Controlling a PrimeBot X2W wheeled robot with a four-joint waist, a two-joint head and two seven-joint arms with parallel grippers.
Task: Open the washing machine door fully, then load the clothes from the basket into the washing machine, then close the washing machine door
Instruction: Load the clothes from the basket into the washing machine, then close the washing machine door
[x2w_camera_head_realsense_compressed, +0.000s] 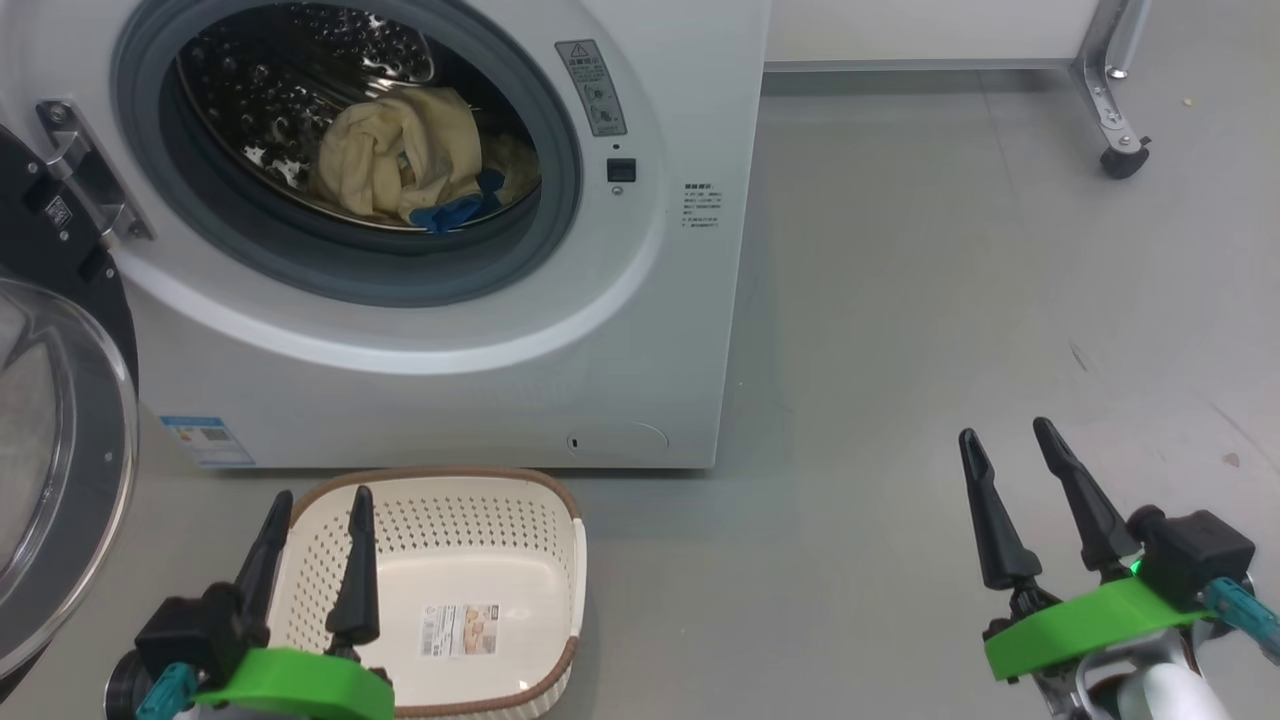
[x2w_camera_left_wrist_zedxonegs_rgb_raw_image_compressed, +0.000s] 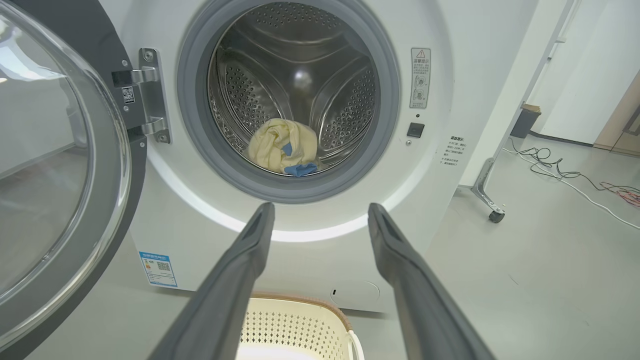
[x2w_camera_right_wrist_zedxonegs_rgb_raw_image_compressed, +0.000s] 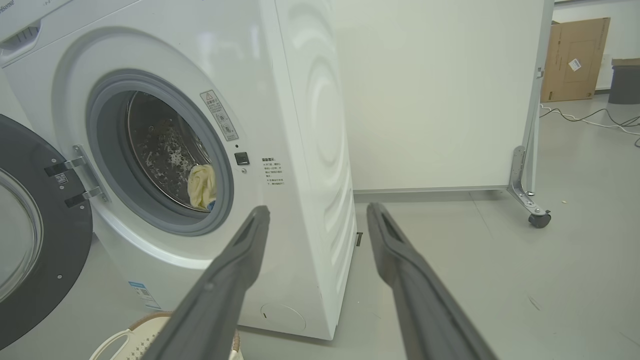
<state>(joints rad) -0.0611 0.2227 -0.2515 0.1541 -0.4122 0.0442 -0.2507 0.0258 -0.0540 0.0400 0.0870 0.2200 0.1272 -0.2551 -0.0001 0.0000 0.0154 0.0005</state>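
The clothes (x2w_camera_head_realsense_compressed: 400, 155) lie in the washer (x2w_camera_head_realsense_compressed: 450, 400), well beyond the left gripper (x2w_camera_head_realsense_compressed: 322, 493), over the basket (x2w_camera_head_realsense_compressed: 575, 560), and right gripper (x2w_camera_head_realsense_compressed: 1004, 429); all fingers spread, empty.

Cream-yellow clothes (x2w_camera_head_realsense_compressed: 400, 150), blue trim; white basket (x2w_camera_head_realsense_compressed: 440, 560)

Left claw (x2w_camera_head_realsense_compressed: 322, 493), fingers apart, over a basket (x2w_camera_head_realsense_compressed: 573, 560). Beyond it, a washer (x2w_camera_head_realsense_compressed: 450, 400) with clothes (x2w_camera_head_realsense_compressed: 400, 160) in the drum (x2w_camera_head_realsense_compressed: 260, 90); door (x2w_camera_head_realsense_compressed: 60, 450) open to the claw's left. Right claw (x2w_camera_head_realsense_compressed: 1002, 428), fingers parted, above floor (x2w_camera_head_realsense_compressed: 900, 300).
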